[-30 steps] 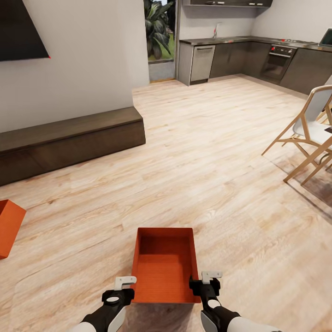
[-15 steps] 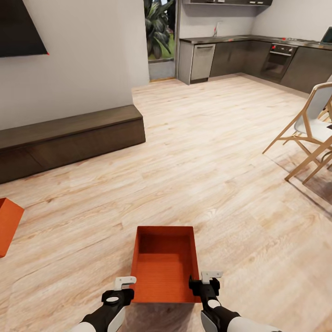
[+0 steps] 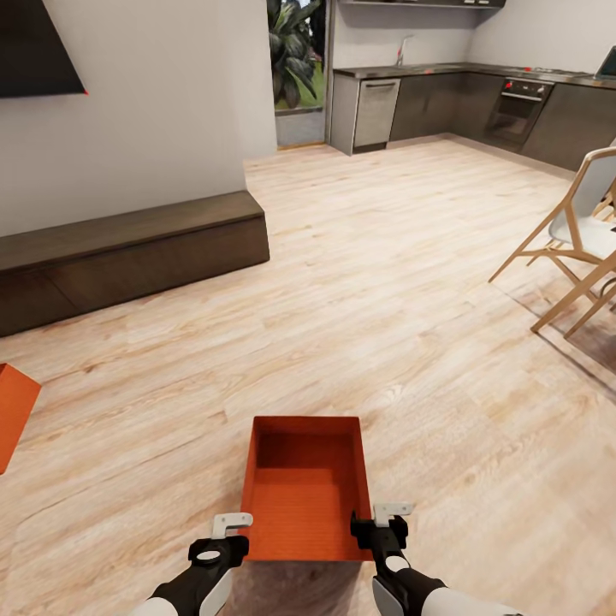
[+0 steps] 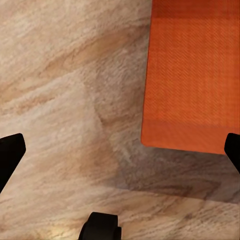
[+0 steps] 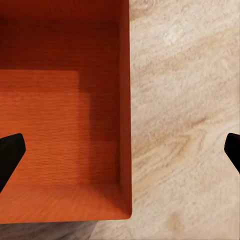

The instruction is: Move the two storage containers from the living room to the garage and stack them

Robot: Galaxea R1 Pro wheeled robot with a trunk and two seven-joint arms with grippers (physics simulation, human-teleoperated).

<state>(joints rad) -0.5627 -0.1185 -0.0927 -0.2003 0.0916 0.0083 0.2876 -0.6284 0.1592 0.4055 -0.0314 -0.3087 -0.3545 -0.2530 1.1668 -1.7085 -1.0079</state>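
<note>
Container [image 3: 305,488] sits slightly higher in my head view; camera apparently shifted. Left gripper [image 3: 229,532] and right gripper [image 3: 382,518] flank it, spread, empty.

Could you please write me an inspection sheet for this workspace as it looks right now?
Surface: pale wood-plank floor, bare between the furniture.
Job's things: one orange box sits open-top on the floor just ahead of the robot, nothing inside; a second orange box shows partly at the left edge of the head view.
Clutter: nothing seen.
Hands: left hand and right hand are both open, one at each near corner of the nearer box, not gripping it.
Cables: nothing seen.
Surroundings: dark low bench along a white wall, wooden chair at right, dark kitchen units beyond.
</note>
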